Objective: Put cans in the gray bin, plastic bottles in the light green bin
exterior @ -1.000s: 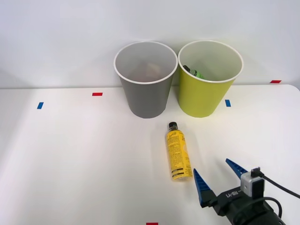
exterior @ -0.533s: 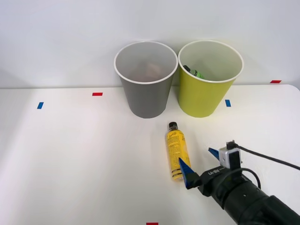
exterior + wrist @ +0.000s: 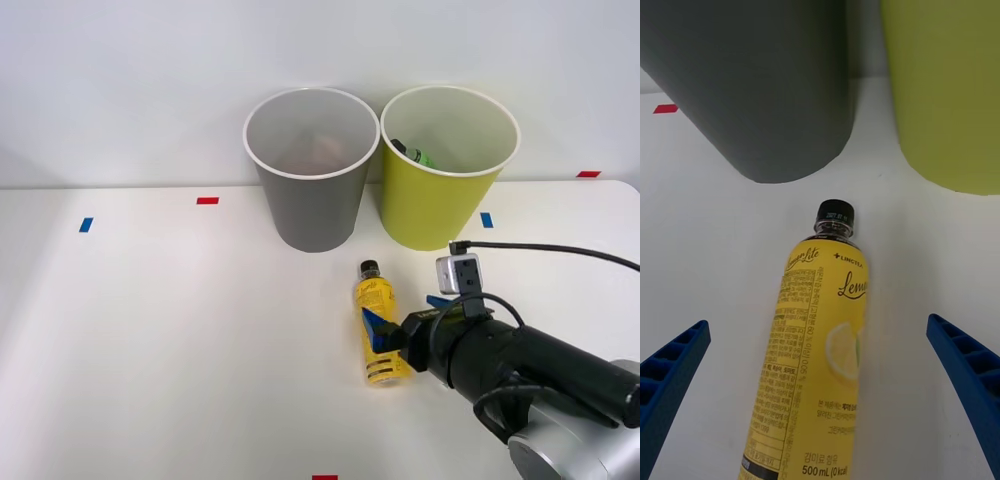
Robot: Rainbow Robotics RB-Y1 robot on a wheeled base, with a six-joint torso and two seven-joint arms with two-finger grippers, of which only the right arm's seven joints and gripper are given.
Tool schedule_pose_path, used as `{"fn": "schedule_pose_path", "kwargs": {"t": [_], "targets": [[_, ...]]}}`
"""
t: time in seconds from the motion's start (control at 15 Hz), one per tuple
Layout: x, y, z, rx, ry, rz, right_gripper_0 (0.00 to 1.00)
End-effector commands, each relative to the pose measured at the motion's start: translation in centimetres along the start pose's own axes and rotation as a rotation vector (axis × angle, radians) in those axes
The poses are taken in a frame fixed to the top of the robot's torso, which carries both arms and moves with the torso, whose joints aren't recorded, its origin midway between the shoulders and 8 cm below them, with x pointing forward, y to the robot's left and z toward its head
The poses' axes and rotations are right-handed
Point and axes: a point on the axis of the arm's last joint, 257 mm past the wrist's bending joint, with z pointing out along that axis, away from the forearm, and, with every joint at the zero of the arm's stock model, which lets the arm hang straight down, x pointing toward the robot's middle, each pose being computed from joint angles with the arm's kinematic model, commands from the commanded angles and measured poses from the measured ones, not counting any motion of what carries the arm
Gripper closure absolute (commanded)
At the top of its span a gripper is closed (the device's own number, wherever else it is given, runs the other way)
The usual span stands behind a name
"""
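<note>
Right gripper (image 3: pixel 405 322) fingers spread wide, held above the yellow bottle (image 3: pixel 377 322) lying on the worktop (image 3: pixel 150 340).
Front view: one finger over bottle's lower body, other finger beyond; black cap points away toward gray bin (image 3: pixel 311 170) and light green bin (image 3: pixel 447 168). Wrist view: bottle (image 3: pixel 820 352) appears between the fingers (image 3: pixel 670 379), untouched, dark print, lemon picture; both bins ahead of the fingertips.

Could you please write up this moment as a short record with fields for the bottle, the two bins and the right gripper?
bottle: yellow bottle lying on the white table, black cap toward the bins
gray bin: gray bin upright, beside the green one
light green bin: light green bin upright, a green item inside
right gripper: right gripper open, above the bottle, not yet closed on it
</note>
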Motion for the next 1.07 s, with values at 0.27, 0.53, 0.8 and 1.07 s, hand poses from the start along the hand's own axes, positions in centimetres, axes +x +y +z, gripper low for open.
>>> {"fn": "schedule_pose_path", "kwargs": {"t": [0.27,0.53,0.8,1.07], "targets": [[2.0,0.7,0.2,0.022,0.087,0.027,0.00],[2.0,1.5,0.5,0.038,0.155,0.043,0.00],[1.5,2.2,0.4,0.043,0.232,0.033,0.00],[0.8,1.9,1.4,0.127,0.318,0.020,0.00]]}}
